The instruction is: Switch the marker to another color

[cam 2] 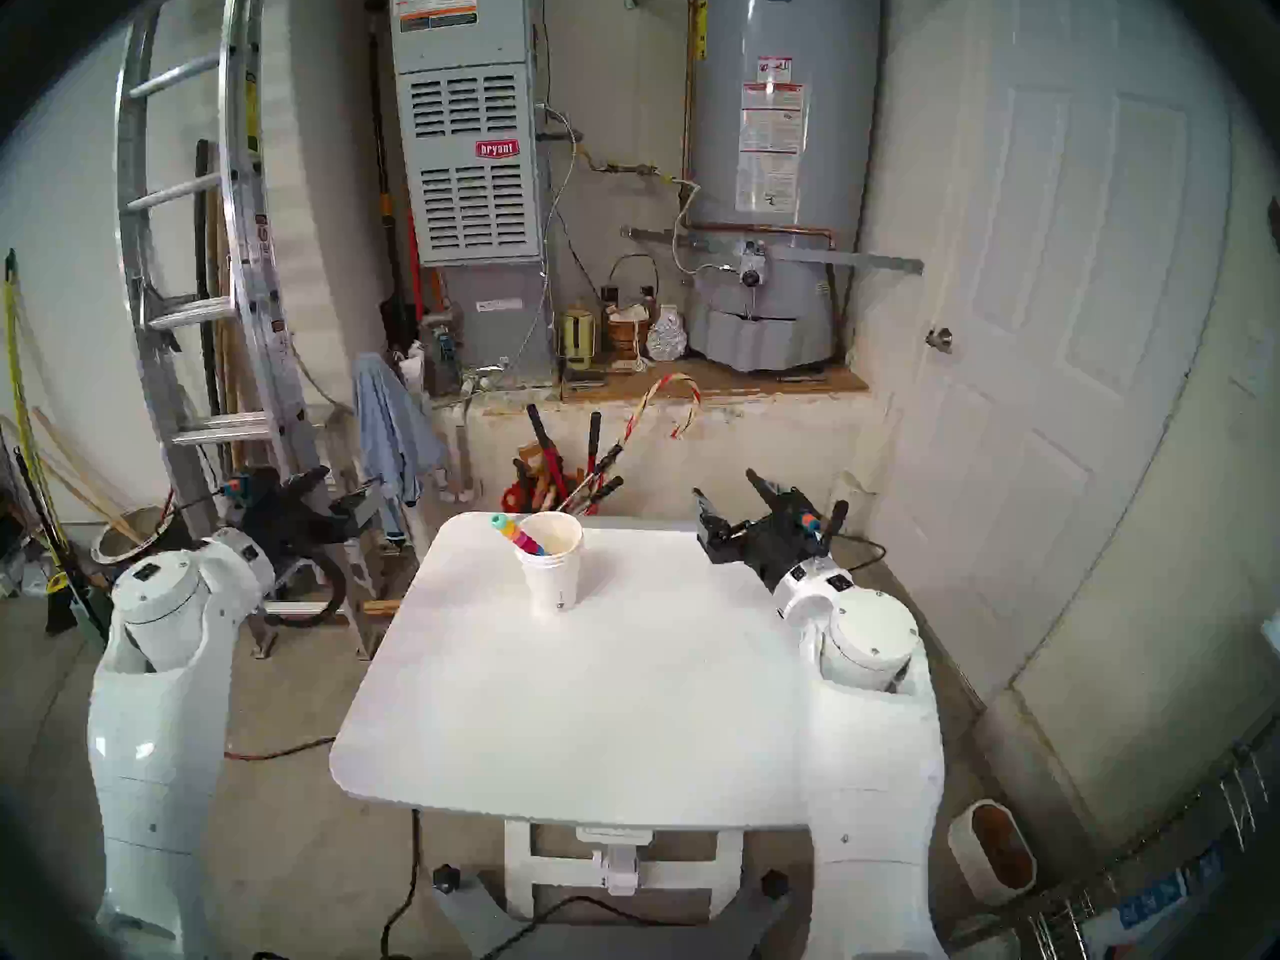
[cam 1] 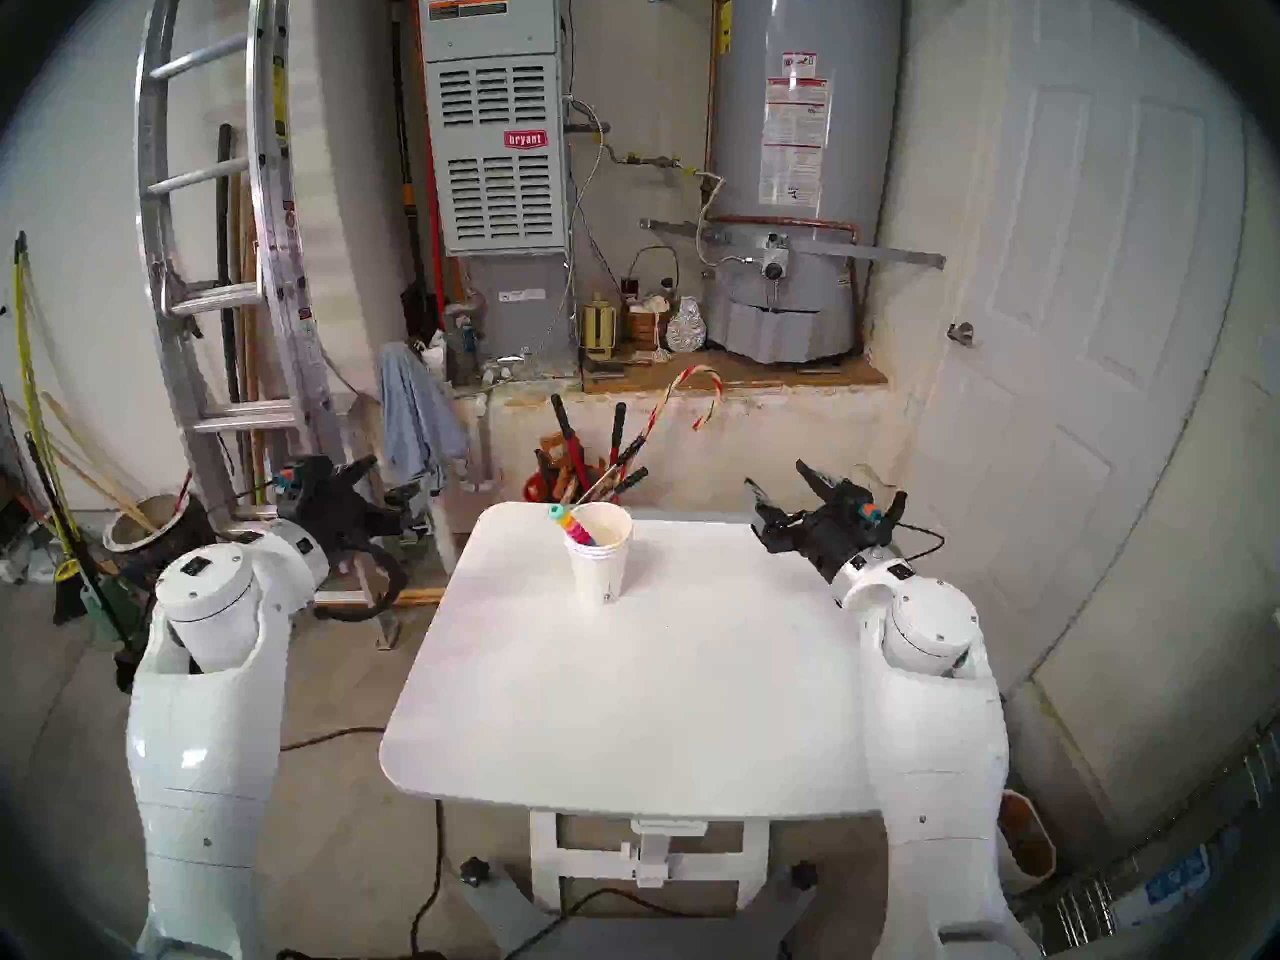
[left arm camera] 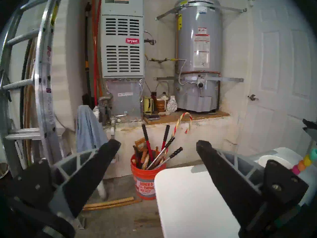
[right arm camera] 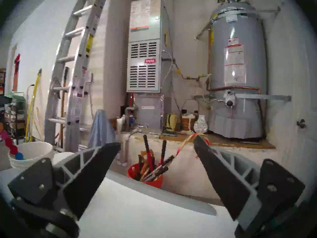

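From the head's left eye, a grey furnace [cam 1: 493, 155] against the back wall carries a red badge reading "bryant". The marker [cam 1: 572, 525] leans in a white paper cup [cam 1: 600, 557] near the far edge of the white table [cam 1: 623, 695], its teal end poking over the rim. The left gripper [cam 1: 388, 484] hangs off the table's left side and the right gripper [cam 1: 779, 484] over its right edge, both with fingers spread and holding nothing.

The head's right eye gives nearly the same scene, adding a red cord on the floor [cam 2: 277, 754].

The left wrist view shows an orange bucket [left arm camera: 145, 182] of tools with print on its side, too blurred to read past "BUCKET". Both fingers stand wide apart, empty.

The right wrist view shows the cup at its left with the marker's pink and blue beads inside; its own fingers gape, empty. The water heater [right arm camera: 237, 69] bears red-striped labels, illegible.
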Controlling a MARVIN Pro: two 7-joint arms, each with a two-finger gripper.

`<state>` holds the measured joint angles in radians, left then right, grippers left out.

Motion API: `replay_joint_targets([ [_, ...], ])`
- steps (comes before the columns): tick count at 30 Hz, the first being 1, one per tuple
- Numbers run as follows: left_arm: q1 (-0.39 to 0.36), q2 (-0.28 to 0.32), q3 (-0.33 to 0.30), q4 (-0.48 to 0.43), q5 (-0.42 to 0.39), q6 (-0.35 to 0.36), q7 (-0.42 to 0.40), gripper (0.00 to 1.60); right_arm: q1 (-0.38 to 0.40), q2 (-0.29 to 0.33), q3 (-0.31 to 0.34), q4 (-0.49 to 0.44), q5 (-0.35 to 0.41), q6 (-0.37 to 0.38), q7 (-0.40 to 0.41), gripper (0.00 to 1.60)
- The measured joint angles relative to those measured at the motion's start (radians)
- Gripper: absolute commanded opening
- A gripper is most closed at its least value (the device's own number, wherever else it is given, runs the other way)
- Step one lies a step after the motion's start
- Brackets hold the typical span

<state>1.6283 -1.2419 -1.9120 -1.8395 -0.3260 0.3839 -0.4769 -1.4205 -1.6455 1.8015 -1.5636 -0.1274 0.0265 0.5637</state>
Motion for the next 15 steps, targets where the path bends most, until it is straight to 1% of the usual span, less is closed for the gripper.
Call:
replay_joint_targets([
  [2,0.029,0.015,-0.021,-0.007,-0.020,-0.027,-0.047,1.60,0.015,-0.007,0.002,0.008,-0.016,0.020,-0.039,1.60],
  [3,0.035,0.017,-0.025,-0.008,-0.024,-0.032,-0.055,1.60,0.017,-0.009,0.002,0.009,-0.018,0.023,-0.044,1.60],
  [7,0.091,0.031,-0.055,-0.021,-0.053,-0.099,-0.134,1.60,0.040,-0.020,0.003,0.018,-0.036,0.049,-0.089,1.60],
  [8,0.115,0.036,-0.061,-0.025,-0.061,-0.128,-0.168,1.60,0.048,-0.024,0.004,0.020,-0.041,0.058,-0.103,1.60],
  [9,0.121,0.037,-0.062,-0.026,-0.063,-0.135,-0.177,1.60,0.050,-0.026,0.004,0.020,-0.043,0.060,-0.107,1.60],
  [10,0.141,0.039,-0.065,-0.028,-0.071,-0.163,-0.208,1.60,0.057,-0.030,0.004,0.021,-0.047,0.067,-0.119,1.60],
  [15,0.184,0.044,-0.065,-0.030,-0.088,-0.233,-0.291,1.60,0.070,-0.038,0.004,0.021,-0.056,0.084,-0.145,1.60],
])
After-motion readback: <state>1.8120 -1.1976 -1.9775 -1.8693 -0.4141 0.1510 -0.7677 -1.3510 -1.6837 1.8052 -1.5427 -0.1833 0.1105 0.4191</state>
